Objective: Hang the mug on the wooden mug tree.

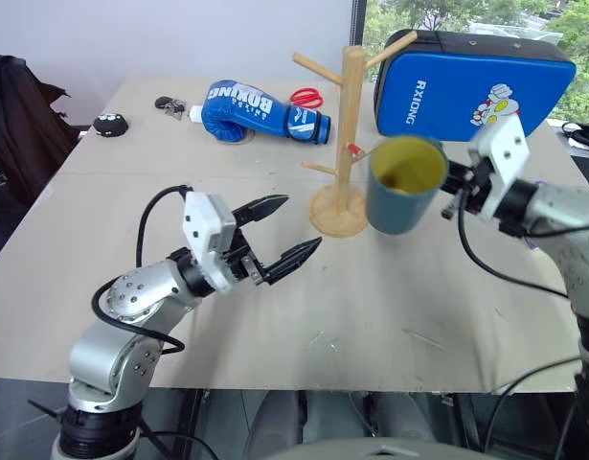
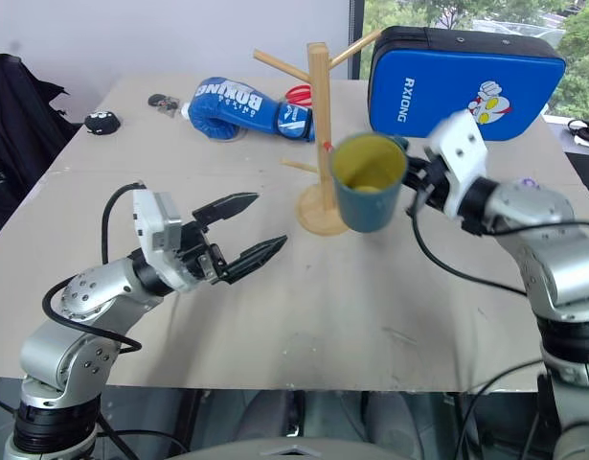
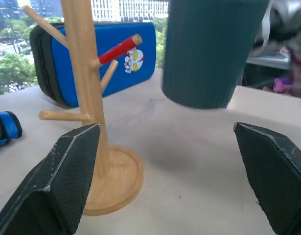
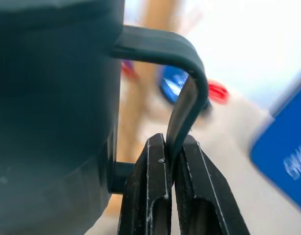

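Scene evenly bright; daylight enters from the window (image 1: 466, 14) at the back right. Shadows on the table (image 1: 275, 316) are soft and faint. The right wrist view is blurred behind the mug (image 4: 52, 98) (motion smear likely); head views sharp.

One mug (image 1: 403, 184) up in the centre right of the frame, teal outside, yellow inside, with its one loop handle (image 4: 182, 78). One wooden mug tree (image 1: 344, 144) just left of it, upper centre, with four bare pegs and one red-tipped peg (image 3: 117, 49) countable. One blue boxing glove (image 1: 260, 112) at upper centre left. One blue strike pad (image 1: 466, 86) in the upper right. One pair of red-handled scissors (image 1: 307, 97) behind the glove. One small black item (image 1: 110, 123) at upper left, and one worktop (image 1: 371, 316) under it all.
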Available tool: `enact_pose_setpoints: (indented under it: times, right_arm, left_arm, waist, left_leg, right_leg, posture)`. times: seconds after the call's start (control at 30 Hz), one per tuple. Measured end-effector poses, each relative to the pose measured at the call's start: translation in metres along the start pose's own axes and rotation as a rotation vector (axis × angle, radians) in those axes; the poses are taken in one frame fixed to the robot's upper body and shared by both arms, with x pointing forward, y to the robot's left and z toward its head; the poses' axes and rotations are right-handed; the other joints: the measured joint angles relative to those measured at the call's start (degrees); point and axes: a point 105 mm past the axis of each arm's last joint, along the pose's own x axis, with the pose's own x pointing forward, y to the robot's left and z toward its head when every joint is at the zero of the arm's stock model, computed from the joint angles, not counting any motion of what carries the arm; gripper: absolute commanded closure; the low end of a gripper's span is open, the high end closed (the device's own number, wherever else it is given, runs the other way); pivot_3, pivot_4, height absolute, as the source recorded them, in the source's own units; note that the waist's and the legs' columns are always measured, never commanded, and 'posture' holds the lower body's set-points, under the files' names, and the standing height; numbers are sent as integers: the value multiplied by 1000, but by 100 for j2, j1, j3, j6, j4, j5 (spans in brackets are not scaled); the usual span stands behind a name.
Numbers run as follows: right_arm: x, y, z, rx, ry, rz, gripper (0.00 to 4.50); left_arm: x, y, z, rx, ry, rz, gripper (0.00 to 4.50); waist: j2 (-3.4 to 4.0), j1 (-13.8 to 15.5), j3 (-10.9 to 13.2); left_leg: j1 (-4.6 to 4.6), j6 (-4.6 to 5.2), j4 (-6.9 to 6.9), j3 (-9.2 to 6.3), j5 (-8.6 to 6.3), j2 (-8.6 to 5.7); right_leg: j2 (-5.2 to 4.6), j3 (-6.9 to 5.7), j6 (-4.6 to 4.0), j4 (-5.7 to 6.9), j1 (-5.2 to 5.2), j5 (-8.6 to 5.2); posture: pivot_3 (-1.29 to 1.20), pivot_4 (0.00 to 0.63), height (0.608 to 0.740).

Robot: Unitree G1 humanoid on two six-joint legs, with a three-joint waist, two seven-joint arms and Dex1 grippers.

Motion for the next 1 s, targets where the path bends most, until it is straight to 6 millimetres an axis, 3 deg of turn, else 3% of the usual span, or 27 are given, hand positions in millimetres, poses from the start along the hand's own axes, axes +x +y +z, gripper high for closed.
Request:
enact_pose_setpoints:
  times: [0.2,0.57,1.0]
  right_arm:
    - [24,17,19,32,104,41,4461]
    - [28,16,-2,83,283,1,4461]
    - [47,11,-1,106,326,-86,4461]
  left_arm:
    - [-14,4,5,-3,-14,15,0]
    - [-34,6,9,-29,-87,71,0]
    - [-38,6,11,-20,-112,89,0]
  waist:
    - [-3,25,3]
    - [-8,-19,0]
    - [-7,-21,0]
  left_leg:
    - [-24,-1,5,-17,1,1]
    - [-79,-14,5,-3,9,-5]
    - [-79,-7,5,1,6,-6]
  right_leg:
    - [-9,-19,-2,0,-13,0]
    - [-9,-11,0,10,-76,1]
    - [-9,-9,0,13,-80,2]
  posture:
    - [0,150,737]
    - [0,150,737]
    - [0,150,737]
